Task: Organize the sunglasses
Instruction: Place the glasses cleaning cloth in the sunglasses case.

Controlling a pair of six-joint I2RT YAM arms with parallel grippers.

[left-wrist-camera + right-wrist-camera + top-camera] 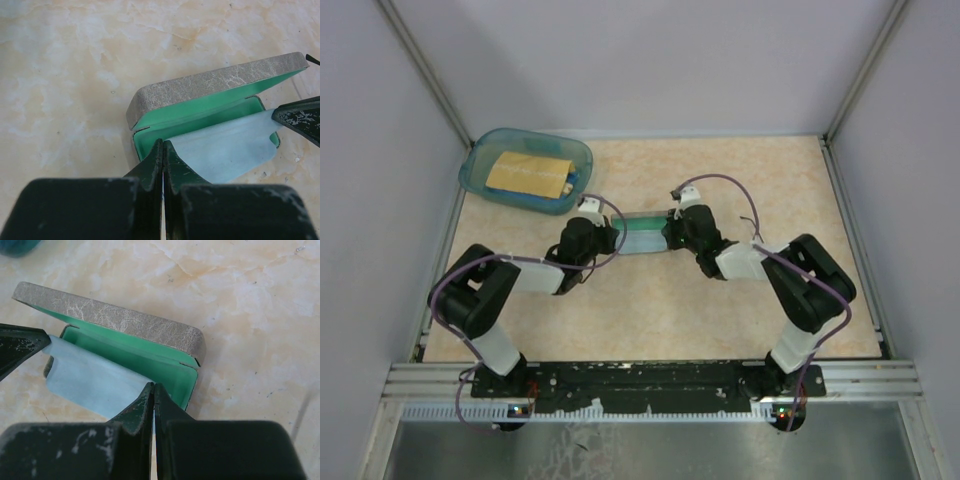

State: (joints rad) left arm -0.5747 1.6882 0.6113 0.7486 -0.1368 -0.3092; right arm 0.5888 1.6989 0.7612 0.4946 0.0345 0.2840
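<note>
Left wrist view shows no sunglasses, nor does the right; they may lie under the light blue cloth (225, 150) spread across the open case (210, 87), but that cannot be told. The left gripper (163, 150) is fully closed, pinching the cloth's 9 o'clock end. The right gripper (153, 392) pinches the 3 o'clock end likewise. Both should lower together with the cloth flat, tuck it inside the rim, then let go.

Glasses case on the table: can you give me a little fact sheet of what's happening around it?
Case: grey, lid half open, teal lining
Cloth: light blue, draped over the case's open tray
Left gripper: shut, pinching the cloth's edge
Right gripper: shut, pinching the cloth's other end
Sunglasses: not visible in any view
Bin: blue, far left, holding a tan packet
</note>
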